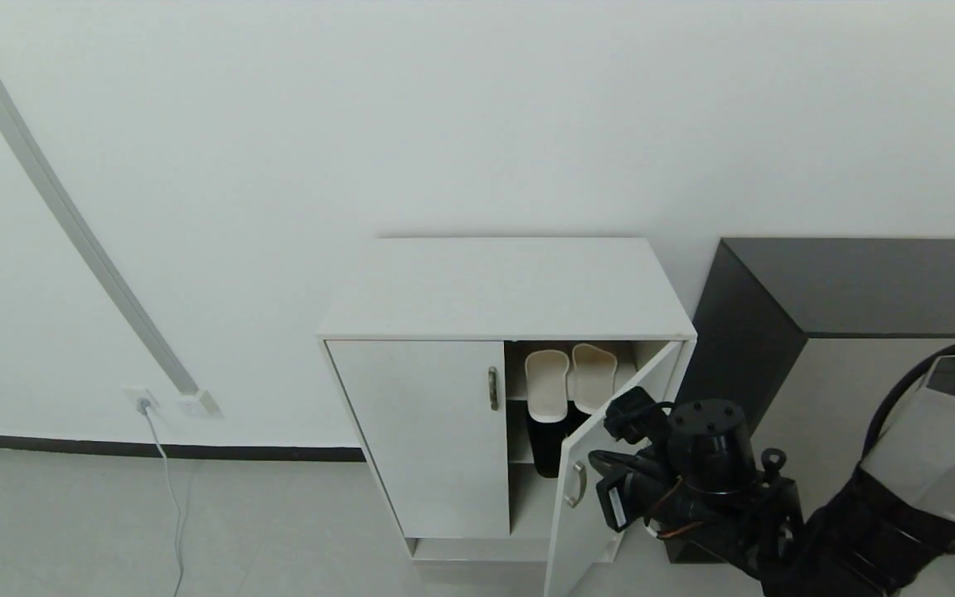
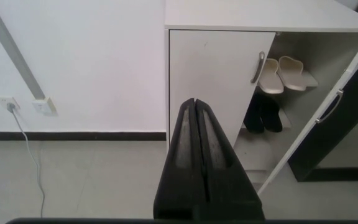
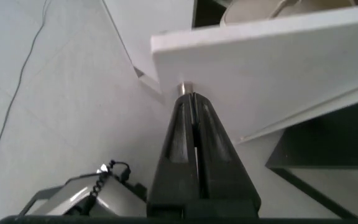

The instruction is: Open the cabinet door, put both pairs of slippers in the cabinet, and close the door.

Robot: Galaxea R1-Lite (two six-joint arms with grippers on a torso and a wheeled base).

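Right pincer (image 3: 190,99) has its fingers pressed together with nothing between them. The tips sit right at the outer face of the cabinet's right door (image 3: 278,56), at the small metal door handle (image 1: 577,483). They look to be touching there, though I can't say for sure. That door stands partly open, swung out towards the pincer.

Past the door from the pincer's tip, inside the white cabinet (image 1: 502,286), a pair of cream slippers (image 1: 548,385) lies side by side on the upper shelf, footbeds showing. Directly below them there's a pair of black slippers (image 1: 545,448) lying flat on the next shelf down (they're in shadow, so not much detail). So both pairs are in the cabinet and the door isn't shut yet.

Left pincer (image 2: 196,107) is also closed up and empty, well apart from the cabinet. The shut left door (image 1: 419,431) is straight ahead of it, and the open compartment with the slippers is ahead and off towards the right arm's side.

A dark cabinet (image 1: 743,348) stands just beside the white one, on the far side of the right pincer. A wall socket (image 1: 143,404) with a grey cable (image 1: 172,497) trailing to the floor is well off on the left pincer's outer side.
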